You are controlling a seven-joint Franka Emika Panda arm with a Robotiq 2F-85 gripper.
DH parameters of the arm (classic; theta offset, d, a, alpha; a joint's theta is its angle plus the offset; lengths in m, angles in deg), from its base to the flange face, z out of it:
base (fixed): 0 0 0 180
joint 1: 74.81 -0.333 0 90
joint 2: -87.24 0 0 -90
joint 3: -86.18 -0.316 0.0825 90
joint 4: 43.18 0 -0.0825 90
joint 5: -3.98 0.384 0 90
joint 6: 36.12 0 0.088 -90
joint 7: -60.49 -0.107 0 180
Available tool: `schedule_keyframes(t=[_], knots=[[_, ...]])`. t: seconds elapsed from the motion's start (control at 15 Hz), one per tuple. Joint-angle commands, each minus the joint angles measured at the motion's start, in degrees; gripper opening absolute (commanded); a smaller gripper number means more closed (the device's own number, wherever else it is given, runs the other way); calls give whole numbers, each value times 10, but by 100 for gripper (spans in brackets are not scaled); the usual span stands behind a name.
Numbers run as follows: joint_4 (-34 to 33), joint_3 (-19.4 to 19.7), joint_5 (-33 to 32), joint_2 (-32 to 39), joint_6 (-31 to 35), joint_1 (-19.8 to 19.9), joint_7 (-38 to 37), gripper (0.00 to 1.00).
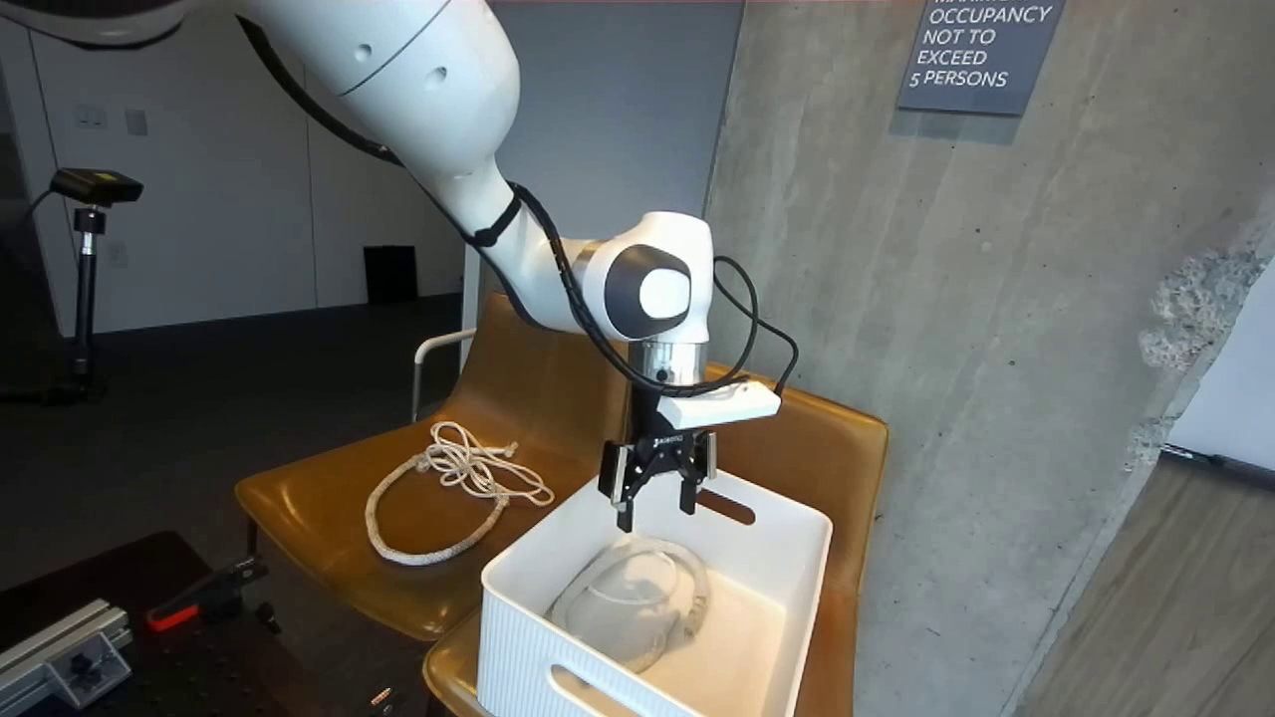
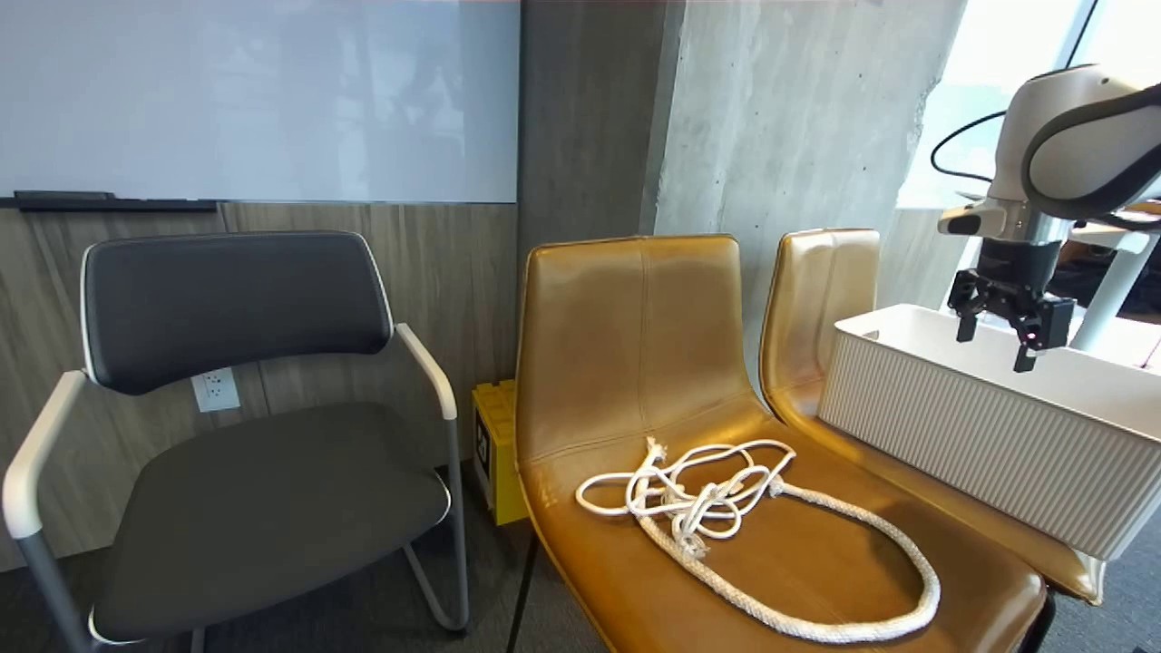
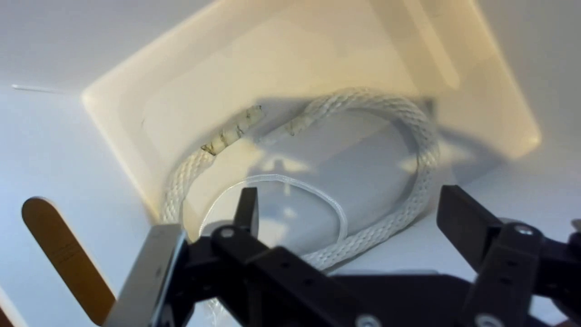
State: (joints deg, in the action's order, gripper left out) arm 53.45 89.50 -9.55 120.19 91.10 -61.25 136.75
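End effector [image 1: 656, 512] above rope [image 3: 426, 152], its streaky tip [image 3: 233, 130] wrist-view only.

In an exterior view I see a brown leather chair [image 2: 630, 326] on dark carpet [image 2: 549, 617]; flanking it on my feed are a matching chair [image 2: 830, 299] and a charcoal armchair [image 2: 290, 508], and beyond it, concrete wall [image 2: 789, 109], wood panelling [image 2: 453, 290] and a whiteboard [image 2: 263, 100].

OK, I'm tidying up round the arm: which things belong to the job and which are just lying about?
Likely in the job:
gripper, open
white bin beneath it
looped rope inside the bin

Apparently just lying about:
tangled rope on the brown chair, though it may matter
gray chair
yellow box
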Motion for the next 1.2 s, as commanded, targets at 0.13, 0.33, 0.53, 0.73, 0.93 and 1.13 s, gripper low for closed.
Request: schedule_keyframes(t=[0.13, 0.33, 0.53, 0.73, 0.93, 1.13], knots=[[25, 10, 5, 27, 59, 10, -30, 100], [41, 20, -5, 47, 96, 7, -68, 100], [52, 22, -3, 68, 136, 10, -98, 100], [47, 38, -28, 90, 211, 2, -132, 100], [31, 68, -72, 113, 272, -14, -173, 100], [4, 82, -96, 143, 288, -16, -207, 100]])
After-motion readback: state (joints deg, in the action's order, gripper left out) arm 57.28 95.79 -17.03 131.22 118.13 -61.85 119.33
